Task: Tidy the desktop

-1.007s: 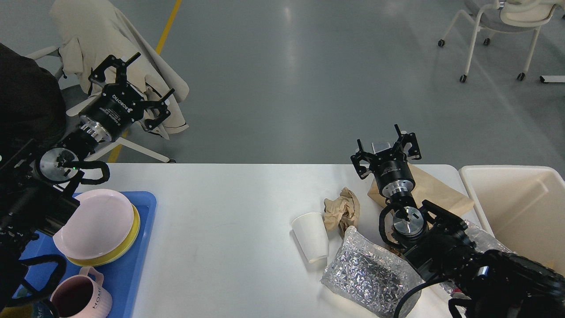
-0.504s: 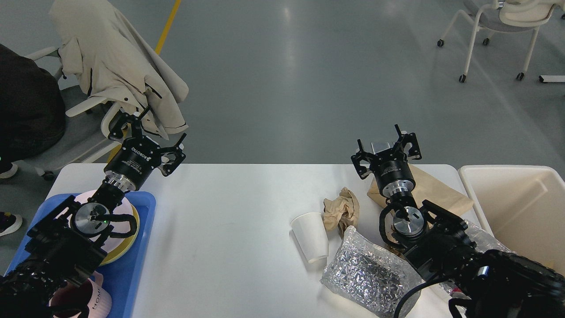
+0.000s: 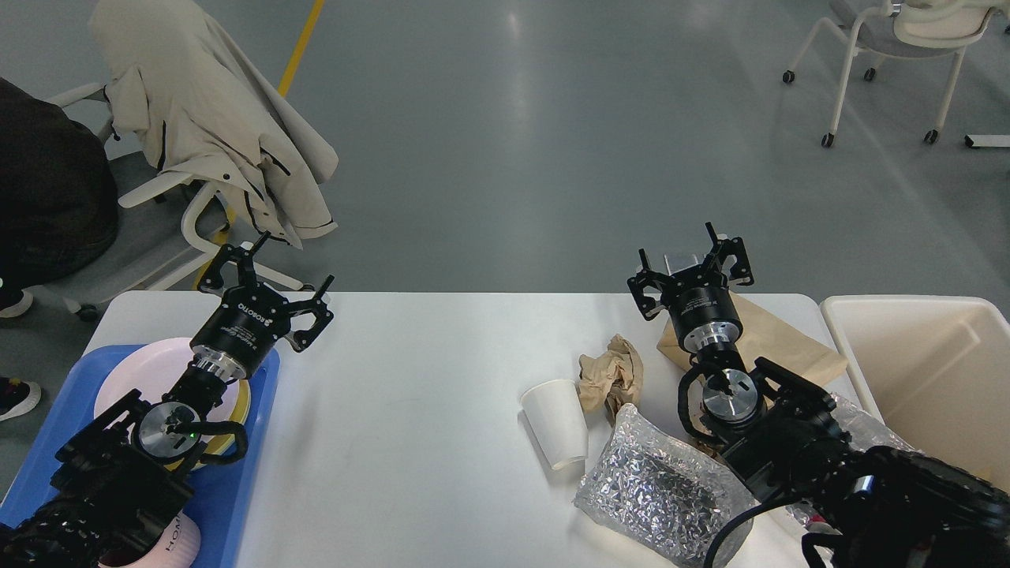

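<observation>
**White counter in a grey-floored room, both hands spread and empty**

The grey polished floor runs away behind a wide white counter (image 3: 410, 442) that fills the lower half of the view, its far edge straight and its corners rounded. This is the desktop to be tidied, and it carries clutter at both ends.

Toward the right of it, a white paper cup (image 3: 556, 422) lies tipped on its side, touching a crumpled ball of brown paper (image 3: 611, 372). Just in front of these sits a crinkled silver foil bag (image 3: 659, 493). A flat brown paper bag (image 3: 777, 343) lies by the far right corner, partly under the right arm. The right hand (image 3: 692, 264) hovers above that bag, fingers apart, holding nothing.

At the left end a blue tray (image 3: 245, 473) rests on the counter. In it a pink plate (image 3: 130, 371) is stacked on a yellow one (image 3: 241, 398), with a pink mug (image 3: 177, 544) nearer, mostly hidden by the arm. The left hand (image 3: 272, 280) hangs over the far left edge of the counter, fingers spread wide, empty.

Off the right end stands a cream bin (image 3: 915, 371). Behind, a chair draped with a beige coat (image 3: 205, 118) stands to the left, and another white wheeled chair (image 3: 892, 47) far right.
</observation>
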Motion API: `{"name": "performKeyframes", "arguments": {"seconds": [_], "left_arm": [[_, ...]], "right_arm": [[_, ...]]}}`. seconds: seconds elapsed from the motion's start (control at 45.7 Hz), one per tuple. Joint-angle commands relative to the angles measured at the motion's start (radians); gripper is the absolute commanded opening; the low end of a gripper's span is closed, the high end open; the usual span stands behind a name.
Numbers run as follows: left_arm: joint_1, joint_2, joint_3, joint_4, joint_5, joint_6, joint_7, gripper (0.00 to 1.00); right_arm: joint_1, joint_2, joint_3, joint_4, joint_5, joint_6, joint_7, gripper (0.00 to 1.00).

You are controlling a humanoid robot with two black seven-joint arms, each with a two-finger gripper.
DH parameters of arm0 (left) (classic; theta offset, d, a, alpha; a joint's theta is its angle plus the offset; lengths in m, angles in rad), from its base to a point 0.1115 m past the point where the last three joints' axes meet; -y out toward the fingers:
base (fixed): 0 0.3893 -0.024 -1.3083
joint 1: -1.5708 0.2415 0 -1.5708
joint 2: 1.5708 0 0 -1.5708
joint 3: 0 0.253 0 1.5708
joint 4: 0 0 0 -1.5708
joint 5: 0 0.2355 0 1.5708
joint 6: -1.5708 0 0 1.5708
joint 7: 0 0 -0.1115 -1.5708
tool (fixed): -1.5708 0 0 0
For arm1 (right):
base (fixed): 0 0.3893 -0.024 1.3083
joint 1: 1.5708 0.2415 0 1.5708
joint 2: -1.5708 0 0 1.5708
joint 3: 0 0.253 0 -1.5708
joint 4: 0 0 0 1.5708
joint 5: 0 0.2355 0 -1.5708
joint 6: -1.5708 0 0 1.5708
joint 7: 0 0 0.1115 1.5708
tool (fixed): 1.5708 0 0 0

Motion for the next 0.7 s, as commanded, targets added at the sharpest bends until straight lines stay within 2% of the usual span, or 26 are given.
{"name": "performKeyframes", "arguments": {"seconds": [0.0,0.679], "left_arm": [[0.002,-0.001,-0.003,-0.002,-0.001,0.003,-0.008,1.0],[0.002,-0.001,-0.001,0.0,-0.001,0.002,-0.009,1.0]], "right_arm": [[0.0,0.0,0.0,0.0,0.0,0.0,0.001,1.0],[0.0,0.0,0.0,0.0,0.0,0.0,-0.001,1.0]]}}
